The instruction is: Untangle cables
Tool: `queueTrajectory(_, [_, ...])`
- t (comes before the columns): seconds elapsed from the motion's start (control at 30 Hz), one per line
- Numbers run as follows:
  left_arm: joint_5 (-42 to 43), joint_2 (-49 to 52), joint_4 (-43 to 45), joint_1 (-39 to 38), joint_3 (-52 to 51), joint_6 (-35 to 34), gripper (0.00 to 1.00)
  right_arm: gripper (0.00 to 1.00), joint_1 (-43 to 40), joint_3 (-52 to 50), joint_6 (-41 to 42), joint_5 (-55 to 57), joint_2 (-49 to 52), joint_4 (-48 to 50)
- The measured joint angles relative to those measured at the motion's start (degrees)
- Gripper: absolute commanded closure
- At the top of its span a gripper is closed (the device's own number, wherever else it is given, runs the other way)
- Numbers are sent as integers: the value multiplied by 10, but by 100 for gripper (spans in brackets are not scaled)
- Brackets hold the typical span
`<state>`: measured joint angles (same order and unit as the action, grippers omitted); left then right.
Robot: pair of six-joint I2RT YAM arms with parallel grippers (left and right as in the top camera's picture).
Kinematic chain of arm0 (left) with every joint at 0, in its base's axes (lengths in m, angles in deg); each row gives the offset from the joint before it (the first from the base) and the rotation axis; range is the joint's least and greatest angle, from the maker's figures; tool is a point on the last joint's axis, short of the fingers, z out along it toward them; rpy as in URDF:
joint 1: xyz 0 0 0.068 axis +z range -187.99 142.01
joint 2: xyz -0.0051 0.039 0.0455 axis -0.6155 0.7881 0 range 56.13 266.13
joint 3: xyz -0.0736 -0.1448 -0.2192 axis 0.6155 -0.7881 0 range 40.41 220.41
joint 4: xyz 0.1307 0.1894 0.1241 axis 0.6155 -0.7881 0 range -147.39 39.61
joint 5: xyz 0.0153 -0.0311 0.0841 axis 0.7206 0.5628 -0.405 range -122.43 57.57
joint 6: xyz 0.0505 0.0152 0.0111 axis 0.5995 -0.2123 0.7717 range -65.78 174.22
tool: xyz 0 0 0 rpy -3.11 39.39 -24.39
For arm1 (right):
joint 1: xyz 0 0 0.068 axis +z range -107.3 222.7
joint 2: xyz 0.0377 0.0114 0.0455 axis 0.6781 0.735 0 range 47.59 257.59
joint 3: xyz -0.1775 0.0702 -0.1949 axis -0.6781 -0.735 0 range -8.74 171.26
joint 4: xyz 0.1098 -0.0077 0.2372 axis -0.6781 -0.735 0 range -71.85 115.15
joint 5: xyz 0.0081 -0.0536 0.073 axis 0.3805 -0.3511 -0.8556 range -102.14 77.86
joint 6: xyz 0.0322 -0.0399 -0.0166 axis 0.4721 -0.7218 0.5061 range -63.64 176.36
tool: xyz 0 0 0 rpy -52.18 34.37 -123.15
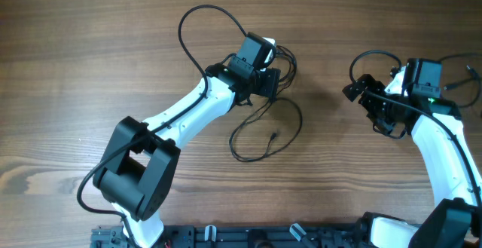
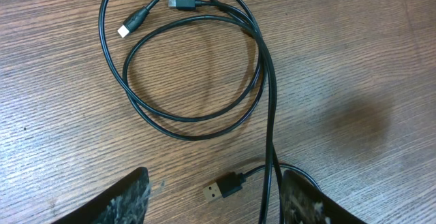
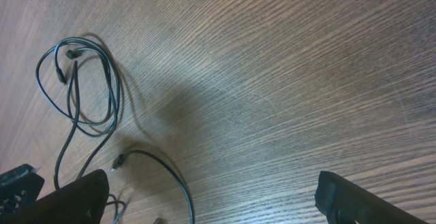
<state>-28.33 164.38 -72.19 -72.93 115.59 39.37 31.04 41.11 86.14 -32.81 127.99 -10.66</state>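
The cables lie near the table's middle. In the overhead view one loose loop (image 1: 263, 131) ends in a small plug, and a small coil (image 1: 287, 61) sits beside my left gripper (image 1: 271, 78). The left wrist view shows the coil (image 2: 194, 67) with two plug ends at the top and a USB plug (image 2: 221, 188) low down. My left gripper (image 2: 216, 178) is open over the plug, and two strands (image 2: 271, 183) run close to its right finger. My right gripper (image 1: 358, 90) hangs open to the right, apart from the cables (image 3: 82, 88). Its jaws (image 3: 212, 180) hold nothing.
Bare wooden table (image 1: 90, 67) lies all around. A thicker black arm cable (image 1: 197, 23) arcs behind the left arm, and another (image 1: 370, 56) loops by the right arm. In the right wrist view a cable end (image 3: 120, 161) curves past the left finger (image 3: 68, 197).
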Motion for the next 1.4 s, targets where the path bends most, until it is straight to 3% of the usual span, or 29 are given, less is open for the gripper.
queueTrajectory(0.4, [-2, 27, 0, -7, 0, 0, 38, 0, 0, 0, 0, 0, 0, -8])
queueTrajectory(0.53, [-2, 27, 0, -7, 0, 1, 53, 0, 0, 0, 0, 0, 0, -11])
queueTrajectory(0.73, [-3, 27, 0, -7, 0, 4, 56, 0, 0, 0, 0, 0, 0, -11])
queueTrajectory(0.77, [-4, 28, 0, -7, 0, 3, 58, 0, 0, 0, 0, 0, 0, -11])
queueTrajectory(0.87, [-4, 35, 0, -7, 0, -6, 86, 0, 0, 0, 0, 0, 0, -13])
queueTrajectory(0.9, [-4, 37, 0, -7, 0, -12, 91, 0, 0, 0, 0, 0, 0, -13])
queueTrajectory(1.03, [-4, 45, 0, -7, -2, -19, 96, 1, 0, 0, 0, -8, 0, -14])
queueTrajectory(1.13, [-4, 45, 0, -7, -3, -20, 96, 19, 0, 0, 3, -33, 0, -14])
queueTrajectory(1.33, [-4, 45, -1, -7, -3, -24, 96, 40, 29, -37, 53, -59, 0, 43])
queueTrajectory(1.4, [-4, 45, -2, -7, -3, -32, 96, 41, 56, -69, 86, -65, 0, 94])
